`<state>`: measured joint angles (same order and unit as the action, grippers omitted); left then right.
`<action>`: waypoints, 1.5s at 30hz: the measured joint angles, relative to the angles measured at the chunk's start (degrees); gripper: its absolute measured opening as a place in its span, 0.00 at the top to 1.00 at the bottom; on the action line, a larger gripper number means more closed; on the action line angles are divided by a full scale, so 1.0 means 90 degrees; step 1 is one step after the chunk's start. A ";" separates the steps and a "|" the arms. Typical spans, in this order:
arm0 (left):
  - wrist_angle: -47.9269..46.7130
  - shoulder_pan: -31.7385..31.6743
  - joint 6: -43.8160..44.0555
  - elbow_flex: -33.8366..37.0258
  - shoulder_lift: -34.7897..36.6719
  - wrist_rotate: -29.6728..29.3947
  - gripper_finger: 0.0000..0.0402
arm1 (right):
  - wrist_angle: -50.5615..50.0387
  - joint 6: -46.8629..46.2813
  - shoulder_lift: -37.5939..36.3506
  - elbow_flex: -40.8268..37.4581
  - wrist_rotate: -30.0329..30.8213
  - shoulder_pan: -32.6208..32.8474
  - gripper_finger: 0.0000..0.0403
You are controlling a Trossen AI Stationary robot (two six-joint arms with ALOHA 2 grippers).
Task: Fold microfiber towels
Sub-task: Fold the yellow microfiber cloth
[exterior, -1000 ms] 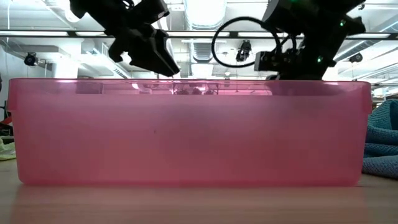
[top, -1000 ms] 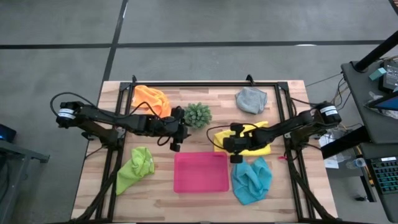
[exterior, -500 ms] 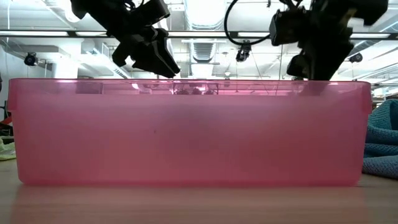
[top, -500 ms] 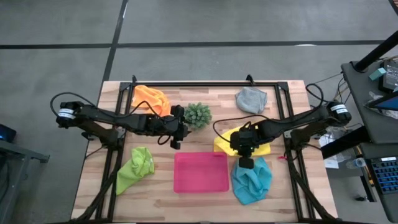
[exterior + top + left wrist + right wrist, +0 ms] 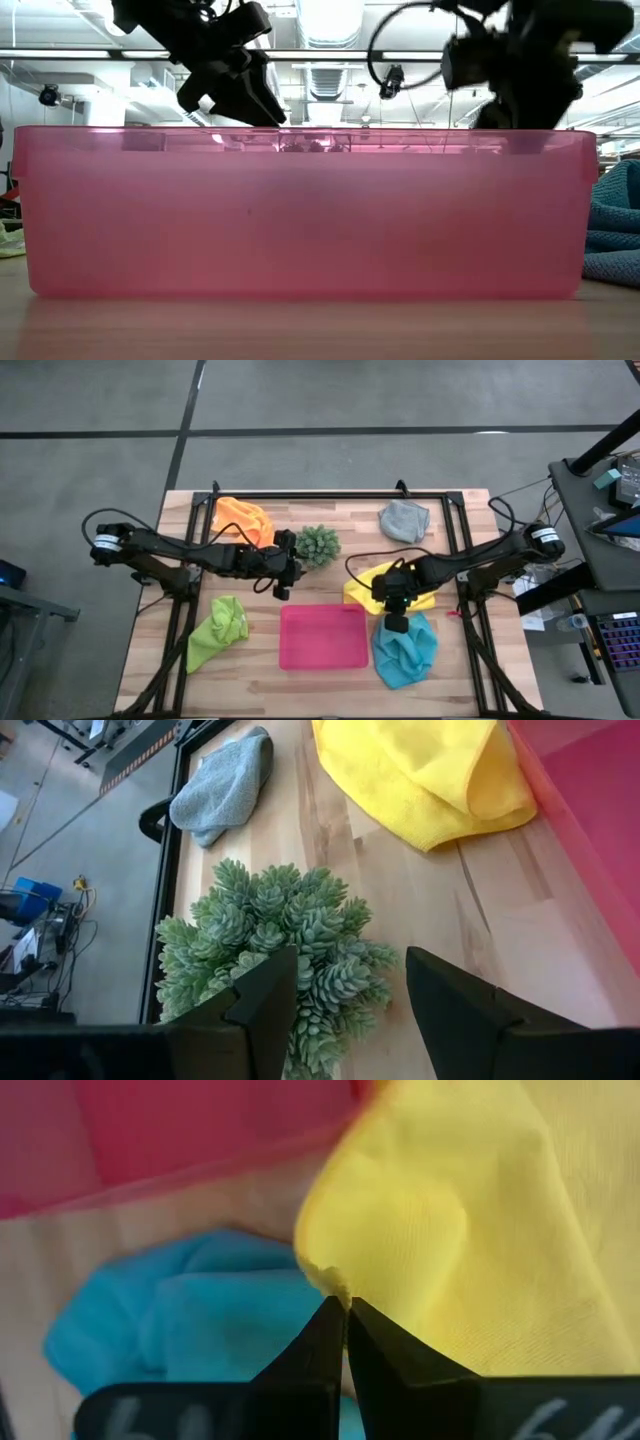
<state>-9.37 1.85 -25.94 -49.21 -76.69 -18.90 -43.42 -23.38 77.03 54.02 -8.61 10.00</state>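
Note:
The yellow towel [image 5: 365,585] lies right of centre, one edge raised, and my right gripper [image 5: 396,616] is shut on it. Just nearer lies the crumpled light blue towel [image 5: 405,652]. The orange towel [image 5: 243,518] is far left, the grey towel [image 5: 404,520] far right, the lime green towel [image 5: 216,628] near left. My left gripper [image 5: 281,586] hovers open left of centre, its fingers [image 5: 265,1005] above the small green plant [image 5: 275,935] and touching nothing. My right gripper pinches a folded-over edge of the yellow towel [image 5: 322,1270] between its two fingertips. The fingers slant down at it from above. That edge is lifted off the table above the light blue towel [image 5: 170,1320], while the rest of the yellow cloth lies behind on the wood.
The pink tray [image 5: 322,637] stands at the near centre, between the lime green and light blue towels, and its wall [image 5: 300,210] fills the low view. The plant [image 5: 318,544] stands at the far centre. A black frame [image 5: 330,493] runs along the table's far edge and sides.
My right gripper has risen and gone toward the table's right and near edges, tipping to point more steeply down. It stays shut on the yellow towel, whose near edge has been lifted and drawn right and nearer, while the rest lies where it was.

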 joint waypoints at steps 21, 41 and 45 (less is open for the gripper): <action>0.0974 -0.0139 -0.1052 -0.0001 0.0000 -0.0085 0.57 | -0.0803 -0.0567 -0.0102 0.0372 0.0667 -0.0367 0.63; 0.1117 -0.0309 -0.1537 0.0245 0.0517 -0.0094 0.57 | 0.1553 0.3098 0.1259 -0.0038 0.0929 -0.2686 0.66; 0.1197 -0.0387 -0.1639 0.0292 0.0515 -0.0104 0.57 | 0.1433 0.3326 0.1487 -0.0034 0.0150 -0.2727 0.66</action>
<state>1.41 -1.64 -40.69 -46.59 -72.05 -19.84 -30.52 6.56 90.42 53.71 -7.26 -14.54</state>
